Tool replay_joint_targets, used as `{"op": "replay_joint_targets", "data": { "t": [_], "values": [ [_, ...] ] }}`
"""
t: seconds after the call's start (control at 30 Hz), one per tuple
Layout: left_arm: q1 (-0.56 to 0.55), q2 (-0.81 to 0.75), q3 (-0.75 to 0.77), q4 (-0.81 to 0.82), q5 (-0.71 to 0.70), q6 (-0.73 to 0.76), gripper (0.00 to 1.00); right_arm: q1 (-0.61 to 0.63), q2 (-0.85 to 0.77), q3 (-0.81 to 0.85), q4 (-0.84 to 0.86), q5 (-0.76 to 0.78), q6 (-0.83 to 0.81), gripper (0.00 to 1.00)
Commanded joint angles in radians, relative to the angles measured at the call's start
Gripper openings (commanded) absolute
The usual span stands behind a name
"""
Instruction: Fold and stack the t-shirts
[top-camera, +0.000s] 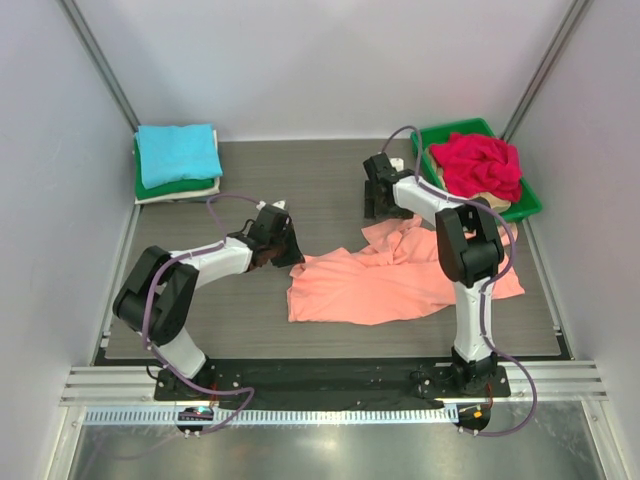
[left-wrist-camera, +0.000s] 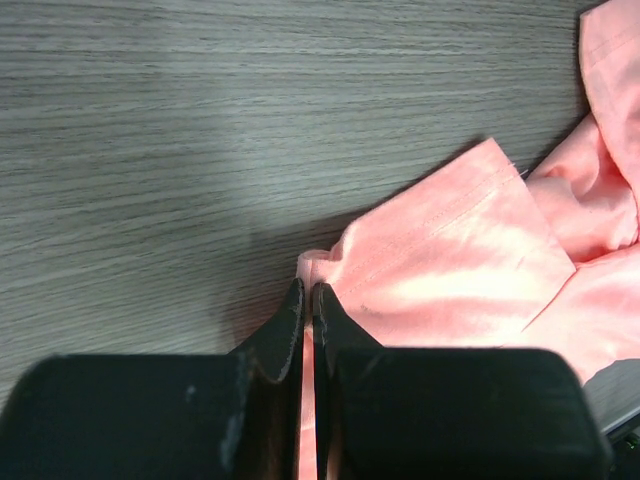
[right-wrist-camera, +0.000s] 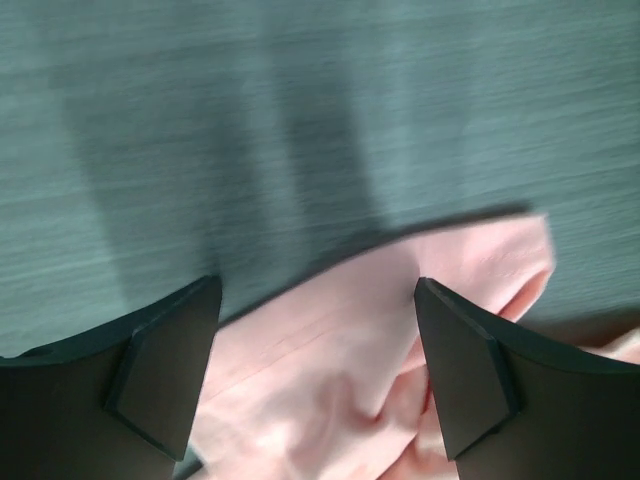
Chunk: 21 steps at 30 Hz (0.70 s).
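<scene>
A large salmon-orange t-shirt (top-camera: 385, 285) lies crumpled and partly spread in the middle of the table. My left gripper (top-camera: 290, 256) is at its upper left corner. In the left wrist view this gripper (left-wrist-camera: 308, 292) is shut on a hem fold of the salmon t-shirt (left-wrist-camera: 450, 250), with cloth showing between the jaws. My right gripper (top-camera: 380, 208) hovers over the shirt's bunched far edge. Seen from the right wrist, the right gripper (right-wrist-camera: 318, 300) stands wide open, with the salmon t-shirt (right-wrist-camera: 340, 380) below and between the fingers, untouched.
Folded t-shirts are stacked at the back left, turquoise (top-camera: 178, 152) on top, green (top-camera: 175, 187) beneath, a white edge under that. A green tray (top-camera: 528, 196) at the back right holds a crumpled red t-shirt (top-camera: 478, 165) over a beige one. Grey walls close in both sides.
</scene>
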<state>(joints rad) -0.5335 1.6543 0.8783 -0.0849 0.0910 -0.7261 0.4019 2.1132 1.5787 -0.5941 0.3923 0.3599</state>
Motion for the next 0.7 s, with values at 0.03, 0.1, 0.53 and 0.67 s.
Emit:
{"op": "replay_joint_targets", "data": {
  "t": [0.03, 0.1, 0.53, 0.67],
  "values": [
    [0.009, 0.009, -0.001, 0.037, 0.01, 0.011, 0.0, -0.018, 0.028, 0.018, -0.009, -0.024, -0.001, 0.83],
    [0.012, 0.01, -0.001, 0.04, 0.012, 0.008, 0.0, -0.018, 0.031, 0.001, -0.006, -0.035, 0.002, 0.79],
    [0.017, 0.018, 0.004, 0.04, 0.016, 0.005, 0.0, -0.018, 0.004, -0.163, 0.082, -0.148, 0.053, 0.01],
    [0.018, 0.018, 0.007, 0.039, 0.004, -0.001, 0.0, -0.017, -0.019, -0.135, 0.1, -0.217, 0.063, 0.01]
  ]
}}
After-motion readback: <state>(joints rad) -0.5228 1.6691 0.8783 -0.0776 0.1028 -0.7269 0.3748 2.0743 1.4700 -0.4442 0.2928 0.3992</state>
